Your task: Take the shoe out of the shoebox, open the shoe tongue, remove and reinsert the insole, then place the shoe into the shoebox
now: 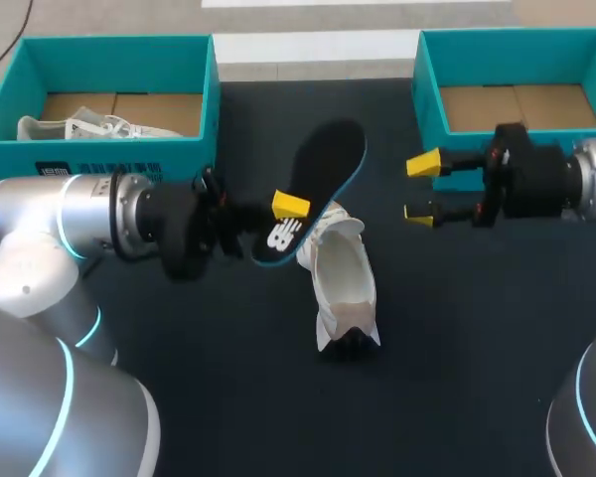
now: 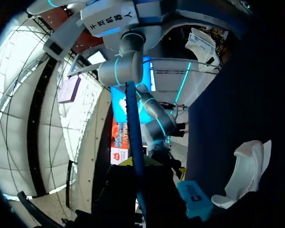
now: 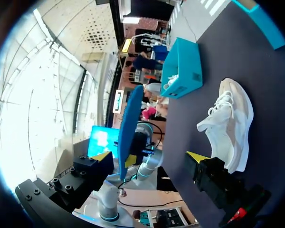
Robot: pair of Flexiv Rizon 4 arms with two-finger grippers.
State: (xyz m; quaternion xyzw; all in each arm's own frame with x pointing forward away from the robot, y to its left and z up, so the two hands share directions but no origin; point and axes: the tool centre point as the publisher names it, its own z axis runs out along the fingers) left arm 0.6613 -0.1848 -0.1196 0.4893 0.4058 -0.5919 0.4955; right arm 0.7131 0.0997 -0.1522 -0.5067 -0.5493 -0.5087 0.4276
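Observation:
A black insole (image 1: 325, 171) with a blue edge is held up in the air over the dark table, with my left gripper (image 1: 286, 211) shut on its lower end. In the left wrist view the insole (image 2: 133, 137) shows edge-on as a blue strip between the fingers. The white shoe (image 1: 344, 283) (image 2: 247, 171) lies on the table just below and right of the insole, its opening facing up. It also shows beside the left gripper. My right gripper (image 1: 422, 189) hangs open to the right of the insole, in front of the right shoebox, holding nothing. From the right wrist, the insole (image 3: 130, 126) and the shoe (image 3: 230, 128) lie ahead.
A teal shoebox (image 1: 99, 159) at the back left holds another white shoe (image 1: 84, 127). A second teal shoebox (image 1: 427, 94) at the back right shows only its cardboard floor. The left box (image 3: 183, 71) is visible beyond the shoe.

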